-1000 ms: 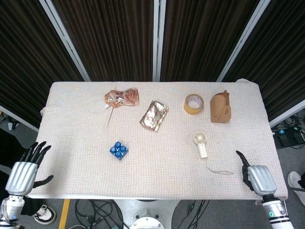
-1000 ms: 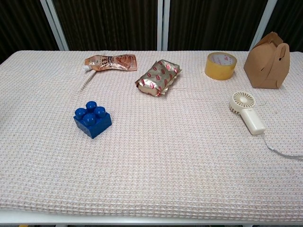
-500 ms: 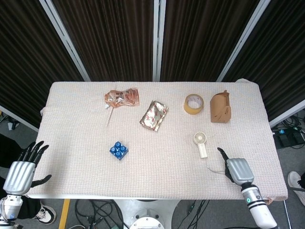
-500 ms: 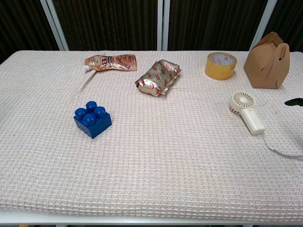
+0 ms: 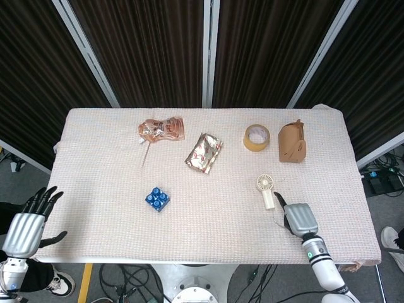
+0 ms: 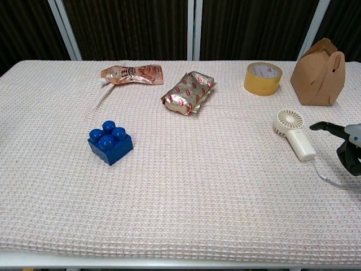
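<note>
head view shows the right hand (image 5: 299, 218) over the near right part of the table (image 5: 95, 214), palm down, its thumb stretched toward the handle of the small white handheld fan (image 5: 266, 189) that lies just beside it; nothing is in its grasp. chest view catches only the edge of that hand (image 6: 351, 144) at the right border, dark fingertips apart and short of the fan (image 6: 294, 134), not touching it. the fan's thin cord (image 6: 335, 182) trails along the cloth toward the near right edge, passing under the hand. the left hand (image 5: 28, 221) hangs off the near left corner, beyond the table's edge, fingers spread wide and holding nothing.

toward the near left of the middle sits a blue building block (image 5: 156, 199) with round studs on top. farther back, around the middle, lies a shiny patterned foil packet (image 5: 204, 152). along the far edge, from left to right: a crumpled orange-brown spout pouch (image 5: 161, 129), a roll of yellowish packing tape (image 5: 257, 137) lying flat, and a brown paper takeaway box (image 5: 292, 142) just beside the tape, near the far right corner.
</note>
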